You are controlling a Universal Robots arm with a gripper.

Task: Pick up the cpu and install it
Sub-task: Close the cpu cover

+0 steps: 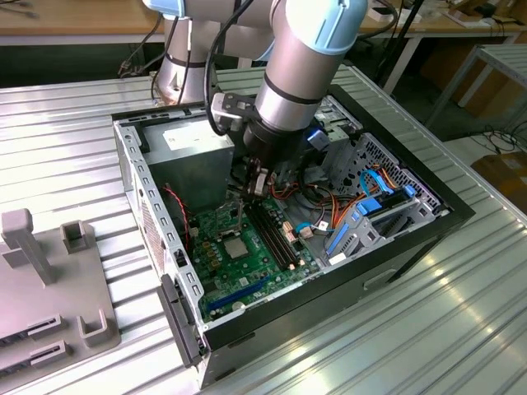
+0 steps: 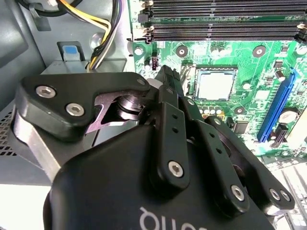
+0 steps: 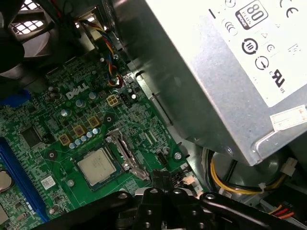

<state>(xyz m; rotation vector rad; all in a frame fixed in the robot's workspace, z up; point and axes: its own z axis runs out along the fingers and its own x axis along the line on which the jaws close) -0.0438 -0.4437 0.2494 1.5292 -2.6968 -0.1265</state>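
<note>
Exterior view, lower left: grey fixture block (image 1: pixel 49 280) on the ribbed table (image 1: pixel 412 329). Frame centre: open PC case (image 1: pixel 132 164), cpu (image 1: pixel 235 248) seated flat in its socket on the green motherboard (image 1: pixel 247 271). Just above it, gripper (image 1: pixel 247 193) with fingers pressed together, holding nothing; power supply (image 1: pixel 189 148) upper centre.

Open computer case (image 1: pixel 132 156), green motherboard (image 1: pixel 247 271), grey power supply (image 3: pixel 230 62), blue cables (image 1: pixel 370 185)
</note>
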